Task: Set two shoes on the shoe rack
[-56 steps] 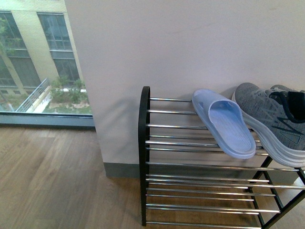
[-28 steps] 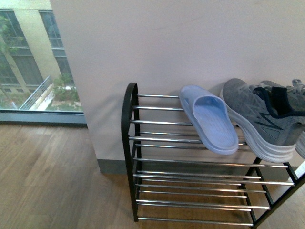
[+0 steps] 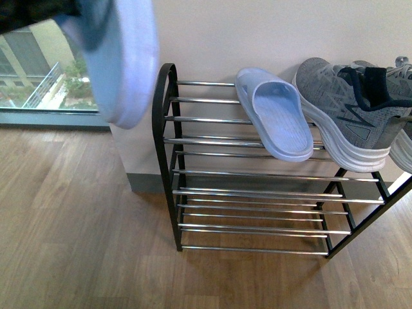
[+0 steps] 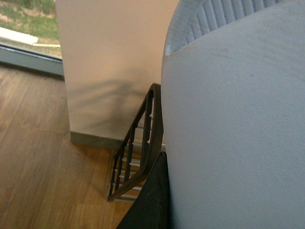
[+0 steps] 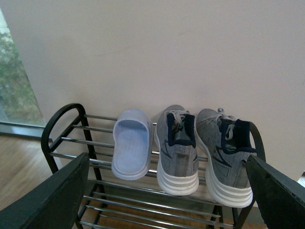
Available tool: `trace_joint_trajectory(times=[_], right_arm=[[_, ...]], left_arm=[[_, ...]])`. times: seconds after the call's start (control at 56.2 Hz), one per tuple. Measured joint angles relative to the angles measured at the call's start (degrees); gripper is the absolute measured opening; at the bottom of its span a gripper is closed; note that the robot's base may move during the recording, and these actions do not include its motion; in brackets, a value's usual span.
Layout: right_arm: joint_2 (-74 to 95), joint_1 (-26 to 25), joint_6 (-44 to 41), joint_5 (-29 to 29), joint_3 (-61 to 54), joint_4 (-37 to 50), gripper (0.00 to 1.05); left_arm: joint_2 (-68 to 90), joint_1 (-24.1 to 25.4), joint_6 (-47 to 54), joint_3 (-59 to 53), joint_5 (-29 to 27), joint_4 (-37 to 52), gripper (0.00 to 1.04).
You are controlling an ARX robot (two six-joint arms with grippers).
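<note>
Now a second blue slide (image 3: pixel 122 58) has come up, gripped by the left claw, left of the shoe rack (image 3: pixel 168 161). Right claw (image 5: pixel 167 191) gapes wide, facing one slide (image 5: pixel 131 145) and two sneakers (image 5: pixel 178 148).

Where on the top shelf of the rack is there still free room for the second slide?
Free: the bare bars between the rack's looped end and the slide already there. Crowded: past that slide, where two grey sneakers sit side by side. The second slide is held up beside the looped end.
</note>
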Motion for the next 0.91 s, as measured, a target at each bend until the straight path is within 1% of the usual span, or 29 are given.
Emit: trace_joint_trajectory(times=[0.214, 0.445, 0.552, 0.712, 0.907], right_arm=[[0.0, 0.0, 0.0, 0.0, 0.0, 0.0, 0.95], [0.0, 0.0, 0.0, 0.0, 0.0, 0.0, 0.95], [0.0, 0.0, 0.0, 0.0, 0.0, 0.0, 0.95], [0.0, 0.0, 0.0, 0.0, 0.0, 0.0, 0.95], [0.0, 0.0, 0.0, 0.0, 0.0, 0.0, 0.95]], left_arm=[[15.0, 0.1, 2.9, 12.4, 2.3, -7.6, 0.02], [24.9, 0.3, 8.1, 24.0, 3.1, -13.2, 0.02], [29.1, 0.3, 10.5, 29.4, 4.6, -15.6, 0.02], [38.1, -0.6, 15.4, 38.9, 3.1, -20.2, 0.02], [46.2, -2.5, 18.3, 47.4, 1.6, -24.0, 0.02]])
